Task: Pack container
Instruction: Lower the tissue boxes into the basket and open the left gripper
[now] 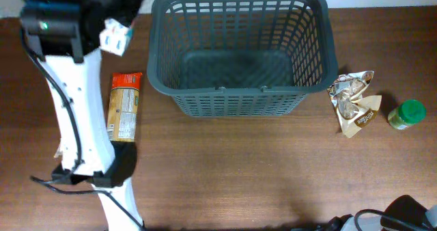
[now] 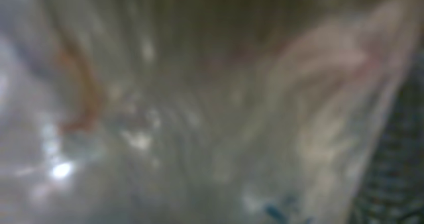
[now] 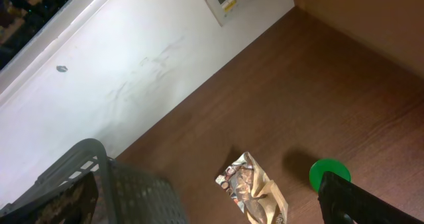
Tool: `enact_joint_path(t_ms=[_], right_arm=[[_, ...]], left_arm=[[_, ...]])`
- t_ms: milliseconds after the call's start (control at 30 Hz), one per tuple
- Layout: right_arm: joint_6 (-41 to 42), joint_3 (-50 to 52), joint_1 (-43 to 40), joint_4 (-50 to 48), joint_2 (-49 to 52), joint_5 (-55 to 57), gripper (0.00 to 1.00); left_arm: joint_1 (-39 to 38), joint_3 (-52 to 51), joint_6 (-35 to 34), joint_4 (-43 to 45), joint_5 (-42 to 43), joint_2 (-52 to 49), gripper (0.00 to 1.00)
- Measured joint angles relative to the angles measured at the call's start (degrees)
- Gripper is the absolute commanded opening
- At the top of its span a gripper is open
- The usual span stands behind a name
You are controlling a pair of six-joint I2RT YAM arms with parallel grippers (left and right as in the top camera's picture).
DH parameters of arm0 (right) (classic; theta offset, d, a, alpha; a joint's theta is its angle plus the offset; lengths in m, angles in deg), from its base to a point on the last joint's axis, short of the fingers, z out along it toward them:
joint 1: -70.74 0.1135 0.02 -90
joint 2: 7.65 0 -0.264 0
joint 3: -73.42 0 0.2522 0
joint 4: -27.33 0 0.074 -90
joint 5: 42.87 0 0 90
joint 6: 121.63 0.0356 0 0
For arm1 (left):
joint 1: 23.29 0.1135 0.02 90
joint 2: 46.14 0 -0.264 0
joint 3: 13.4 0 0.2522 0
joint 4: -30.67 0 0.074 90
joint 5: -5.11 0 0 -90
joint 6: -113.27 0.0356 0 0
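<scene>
Brown table (image 1: 239,169) bears the container (image 1: 235,104); a blurred packet (image 2: 199,118) hides left fingers' gap, right fingers' (image 3: 351,197) unreadable.

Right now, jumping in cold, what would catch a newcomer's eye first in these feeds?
The big dark grey basket at the far middle of the table dominates, and it looks empty. Next is the left arm stretched along the left side, a white-and-blue packet at its far end, beside an orange packet lying flat. Right of the basket sit a crinkled snack bag and a green-capped jar.
</scene>
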Motion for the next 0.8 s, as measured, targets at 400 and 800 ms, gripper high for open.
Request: enact_joint_path(t_ms=[400, 800], right_arm=[[0.0, 0.0, 0.0, 0.0, 0.0, 0.0, 0.99], [0.0, 0.0, 0.0, 0.0, 0.0, 0.0, 0.99]], left_arm=[[-13.1, -4.0, 32.8, 1.9, 18.0, -0.5, 0.02], [-13.4, -13.8, 32.8, 5.9, 17.7, -14.4, 0.02]])
